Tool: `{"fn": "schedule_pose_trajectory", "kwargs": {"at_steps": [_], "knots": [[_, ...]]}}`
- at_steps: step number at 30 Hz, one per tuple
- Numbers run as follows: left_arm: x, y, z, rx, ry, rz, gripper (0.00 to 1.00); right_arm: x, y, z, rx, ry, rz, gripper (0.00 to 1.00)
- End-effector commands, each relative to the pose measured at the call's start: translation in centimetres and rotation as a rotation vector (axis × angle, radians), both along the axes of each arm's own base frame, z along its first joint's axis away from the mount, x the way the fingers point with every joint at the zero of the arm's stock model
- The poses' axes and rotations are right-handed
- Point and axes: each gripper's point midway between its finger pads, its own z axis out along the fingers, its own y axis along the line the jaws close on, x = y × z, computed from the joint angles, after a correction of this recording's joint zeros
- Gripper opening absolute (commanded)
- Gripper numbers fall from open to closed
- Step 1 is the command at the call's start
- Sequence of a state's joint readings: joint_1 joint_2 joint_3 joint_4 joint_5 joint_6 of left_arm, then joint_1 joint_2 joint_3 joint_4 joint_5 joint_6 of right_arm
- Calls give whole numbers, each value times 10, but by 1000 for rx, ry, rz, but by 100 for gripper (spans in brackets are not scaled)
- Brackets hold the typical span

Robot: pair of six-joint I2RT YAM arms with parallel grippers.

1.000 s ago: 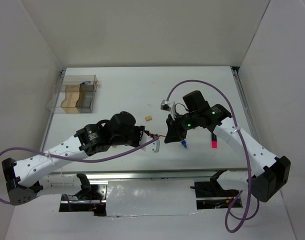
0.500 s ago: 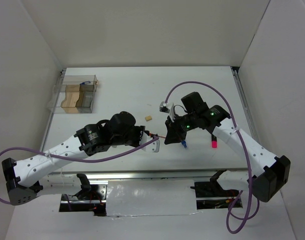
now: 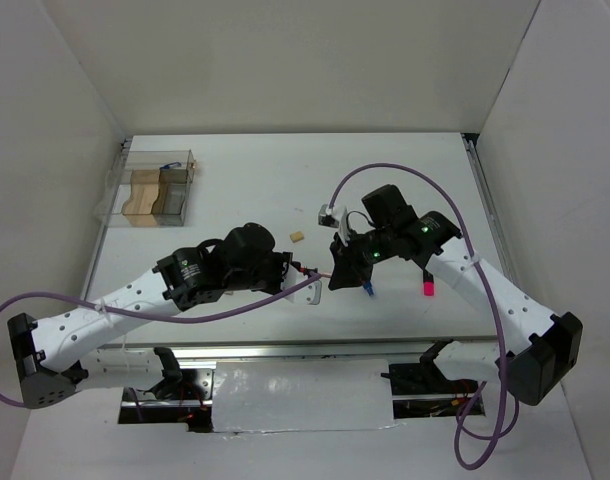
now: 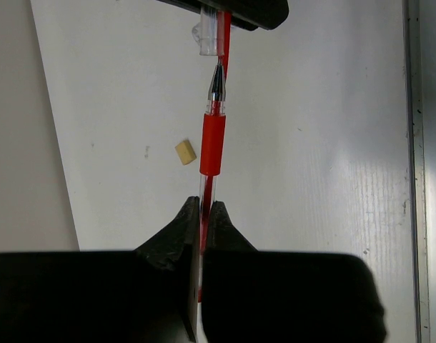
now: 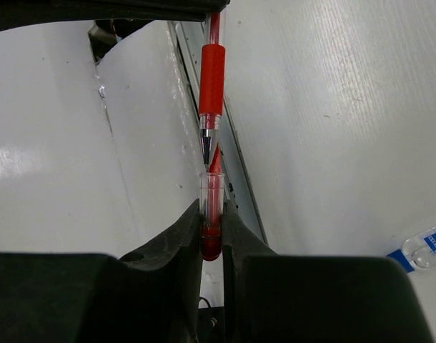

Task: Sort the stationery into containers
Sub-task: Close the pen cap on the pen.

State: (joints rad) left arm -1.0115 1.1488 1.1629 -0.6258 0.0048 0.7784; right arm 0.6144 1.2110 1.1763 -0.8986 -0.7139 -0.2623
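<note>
My left gripper (image 3: pixel 301 270) (image 4: pixel 201 209) is shut on the thin red pen (image 4: pixel 212 139), held above the table with its tip pointing at my right gripper (image 3: pixel 336 272) (image 5: pixel 212 209). The right gripper is shut on the pen's clear, red-ended cap (image 5: pixel 211 214). The pen tip (image 5: pixel 207 153) sits just at the cap's open mouth. The cap also shows at the top of the left wrist view (image 4: pixel 211 32). A small tan eraser (image 3: pixel 297 237) (image 4: pixel 185 151) lies on the table behind the pen. The clear compartment box (image 3: pixel 150 190) with tan and brown blocks stands at the far left.
A clear blue-capped tube (image 3: pixel 366 290) (image 5: pixel 425 246) lies just under the right gripper. A pink-black marker (image 3: pixel 426 283) lies to its right, partly under the right arm. A metal rail (image 4: pixel 417 164) runs along the table's near edge.
My right gripper has shifted slightly left, bringing the cap closer to the pen tip. My left arm has barely moved.
</note>
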Motion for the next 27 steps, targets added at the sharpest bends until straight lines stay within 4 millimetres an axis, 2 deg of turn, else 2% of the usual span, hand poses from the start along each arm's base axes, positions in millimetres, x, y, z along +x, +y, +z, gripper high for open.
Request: {"fn": "schedule_pose_trajectory", "kwargs": {"at_steps": [1,14,20,27], "knots": [[1,-6,9,-38,-6,8,0,-4,3,11,34,-51,33,0],[1,-5,9,-39,-4,11,0,-7,4,10,30,-57,43,0],[1,-5,8,-39,-1,13,0,-3,5,10,26,-62,29,0],[0,-9,20,-60,-5,-1,0,1,11,9,13,-57,36,0]]}}
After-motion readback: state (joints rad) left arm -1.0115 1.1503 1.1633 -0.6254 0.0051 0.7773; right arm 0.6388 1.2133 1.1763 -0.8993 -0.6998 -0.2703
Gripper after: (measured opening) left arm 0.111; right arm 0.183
